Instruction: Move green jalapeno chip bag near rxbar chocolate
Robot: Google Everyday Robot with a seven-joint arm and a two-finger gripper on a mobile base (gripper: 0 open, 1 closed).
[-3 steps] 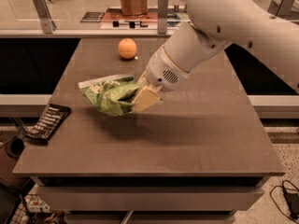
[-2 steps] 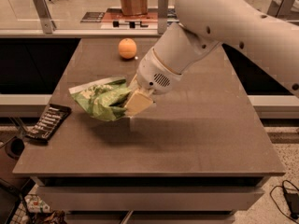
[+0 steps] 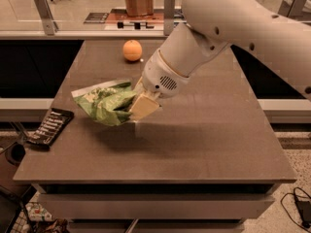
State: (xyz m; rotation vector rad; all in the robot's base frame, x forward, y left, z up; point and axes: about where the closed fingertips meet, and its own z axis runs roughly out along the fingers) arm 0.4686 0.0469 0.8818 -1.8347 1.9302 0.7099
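The green jalapeno chip bag (image 3: pixel 104 102) is crinkly green with white patches and hangs just above the brown table, left of centre. My gripper (image 3: pixel 138 102) is opening at the bag's right end, with one pale finger (image 3: pixel 144 107) showing in front of it. The rxbar chocolate (image 3: pixel 50 127) is a flat black bar with white lettering lying at the table's left edge, a short way left and below the bag.
An orange fruit (image 3: pixel 132 50) sits at the back of the table (image 3: pixel 204 144). My white arm (image 3: pixel 228 33) reaches in from the upper right. A counter with a brown bag (image 3: pixel 138 1) stands behind the table.
My gripper has carried the green bag leftward and slightly lower, closer to the black bar. The orange and the bar have not moved.
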